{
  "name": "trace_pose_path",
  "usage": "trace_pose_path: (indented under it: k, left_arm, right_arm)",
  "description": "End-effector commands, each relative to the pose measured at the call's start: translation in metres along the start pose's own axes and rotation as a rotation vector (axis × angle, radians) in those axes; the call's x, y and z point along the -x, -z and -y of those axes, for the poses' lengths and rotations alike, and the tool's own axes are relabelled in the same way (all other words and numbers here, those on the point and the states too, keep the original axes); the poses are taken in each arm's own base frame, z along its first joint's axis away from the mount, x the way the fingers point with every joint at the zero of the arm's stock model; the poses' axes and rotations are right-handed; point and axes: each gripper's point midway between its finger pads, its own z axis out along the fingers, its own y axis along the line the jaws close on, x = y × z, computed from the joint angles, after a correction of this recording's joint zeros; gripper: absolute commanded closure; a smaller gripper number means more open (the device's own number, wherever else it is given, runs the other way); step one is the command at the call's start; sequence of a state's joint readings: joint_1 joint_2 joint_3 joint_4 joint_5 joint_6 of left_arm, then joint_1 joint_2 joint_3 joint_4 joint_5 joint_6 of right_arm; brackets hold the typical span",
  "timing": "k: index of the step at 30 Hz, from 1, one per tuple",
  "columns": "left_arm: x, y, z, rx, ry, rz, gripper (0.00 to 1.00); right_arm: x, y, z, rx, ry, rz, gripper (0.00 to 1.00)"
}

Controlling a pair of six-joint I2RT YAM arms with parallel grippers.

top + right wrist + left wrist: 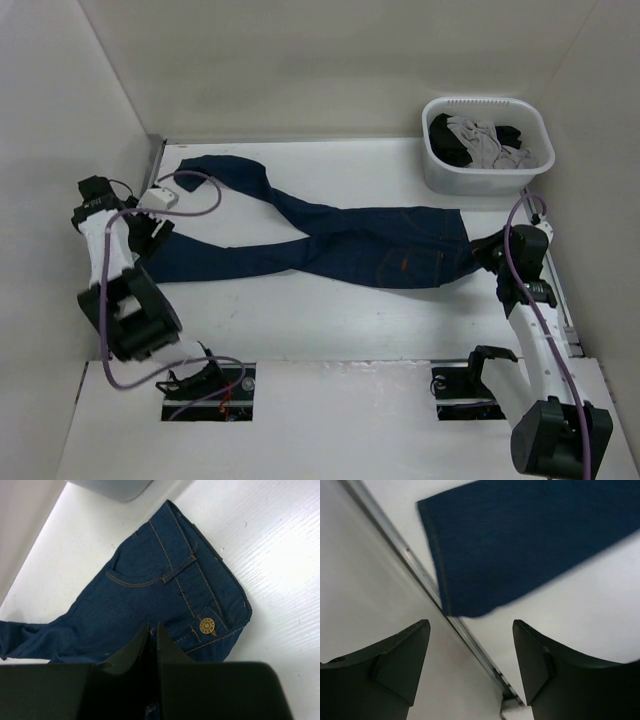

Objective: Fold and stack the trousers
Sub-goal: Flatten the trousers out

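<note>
top external: trousers point(350, 245) lie flat, leg ends by the left claw point(152, 238), waist at the right claw point(485, 250) | left wrist: claw point(470, 625) wide, holding nothing, leg hem point(520, 540) just ahead | right wrist: claw point(153, 627) narrow, pinching denim point(150, 580), waistband ahead-right

Top external: fixed high above and behind both arm bases, looking down over the whole flat white table point(330, 320). Left wrist: close above the table's left rim, looking past the left pincer point(471, 625) at a leg hem of the long dark navy-blue denim trousers point(520, 540). Right wrist: close over the waistband, beyond the right pincer point(154, 627). Shared with the top view: hem at frame left, waistband at frame right.
</note>
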State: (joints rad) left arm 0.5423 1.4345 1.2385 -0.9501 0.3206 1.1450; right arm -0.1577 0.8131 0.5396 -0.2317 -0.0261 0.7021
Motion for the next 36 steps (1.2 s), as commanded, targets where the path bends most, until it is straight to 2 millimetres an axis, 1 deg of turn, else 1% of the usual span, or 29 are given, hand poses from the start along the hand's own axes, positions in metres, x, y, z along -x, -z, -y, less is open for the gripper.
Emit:
trace_pose_path:
  k: [1, 3, 5, 7, 9, 11, 14, 15, 17, 19, 21, 24, 27, 28, 29, 30, 31, 32, 33, 34, 35, 36]
  left_arm:
    - [0.012, -0.047, -0.073, 0.205, 0.197, -0.008, 0.34]
    - [0.024, -0.070, -0.086, 0.219, 0.230, -0.008, 0.34]
    - [0.042, -0.093, -0.101, 0.237, 0.288, 0.016, 0.34]
    - [0.057, -0.110, -0.116, 0.266, 0.342, 0.035, 0.34]
    - [0.063, -0.126, -0.125, 0.279, 0.388, 0.027, 0.34]
    - [0.060, -0.141, -0.126, 0.268, 0.430, 0.006, 0.35]
    - [0.049, -0.155, -0.122, 0.260, 0.480, -0.039, 0.36]
    - [0.045, -0.158, -0.116, 0.244, 0.490, -0.056, 0.36]
    - [0.037, -0.163, -0.099, 0.184, 0.500, -0.093, 0.36]
    - [0.032, -0.162, -0.080, 0.118, 0.505, -0.123, 0.37]
    - [0.027, -0.157, -0.067, 0.070, 0.524, -0.136, 0.38]
    - [0.019, -0.151, -0.057, 0.032, 0.552, -0.146, 0.39]
    - [0.015, -0.152, -0.047, -0.004, 0.552, -0.162, 0.41]
    - [0.014, -0.153, -0.042, -0.022, 0.552, -0.169, 0.42]
    - [0.011, -0.154, -0.035, -0.044, 0.554, -0.179, 0.45]
    - [0.009, -0.156, -0.025, -0.072, 0.546, -0.197, 0.50]
    - [0.006, -0.159, -0.016, -0.099, 0.544, -0.214, 0.59]
    - [0.003, -0.161, -0.008, -0.122, 0.543, -0.231, 0.72]
    - [0.000, -0.162, -0.001, -0.135, 0.545, -0.242, 0.85]
    - [-0.001, -0.162, 0.001, -0.137, 0.545, -0.241, 0.93]
    - [-0.001, -0.161, 0.002, -0.128, 0.541, -0.232, 0.98]
    - [-0.001, -0.160, 0.001, -0.116, 0.537, -0.219, 1.00]
  right_arm:
    - [0.019, 0.001, -0.012, 0.029, 0.017, 0.045, 0.95]
    - [0.017, 0.000, -0.012, 0.023, 0.022, 0.038, 0.95]
    - [0.017, 0.000, -0.010, 0.008, 0.024, 0.037, 0.95]
    - [0.016, 0.001, -0.010, -0.005, 0.036, 0.034, 0.95]
    - [0.016, 0.003, -0.009, -0.023, 0.044, 0.039, 0.95]
    - [0.019, 0.006, -0.008, -0.038, 0.048, 0.050, 0.95]
    - [0.024, 0.009, -0.005, -0.056, 0.055, 0.064, 0.95]
    - [0.027, 0.010, -0.004, -0.061, 0.052, 0.071, 0.95]
    - [0.031, 0.010, 0.001, -0.080, 0.046, 0.078, 0.95]
    - [0.034, 0.008, 0.004, -0.093, 0.046, 0.074, 0.95]
    - [0.034, 0.006, 0.002, -0.097, 0.047, 0.064, 0.95]
    - [0.035, 0.001, 0.001, -0.102, 0.048, 0.062, 0.95]
    - [0.034, -0.002, 0.002, -0.109, 0.048, 0.054, 0.93]
    - [0.034, -0.002, 0.003, -0.112, 0.048, 0.050, 0.90]
    - [0.032, -0.001, 0.004, -0.116, 0.048, 0.044, 0.83]
    - [0.030, 0.000, 0.005, -0.124, 0.043, 0.035, 0.75]
    - [0.028, 0.004, 0.011, -0.146, 0.028, 0.024, 0.65]
    - [0.027, 0.009, 0.016, -0.171, 0.002, 0.019, 0.53]
    - [0.025, 0.015, 0.026, -0.215, -0.043, 0.018, 0.46]
    - [0.023, 0.024, 0.036, -0.254, -0.104, 0.017, 0.36]
    - [0.018, 0.031, 0.043, -0.277, -0.167, 0.018, 0.28]
    - [0.014, 0.036, 0.045, -0.280, -0.209, 0.020, 0.21]
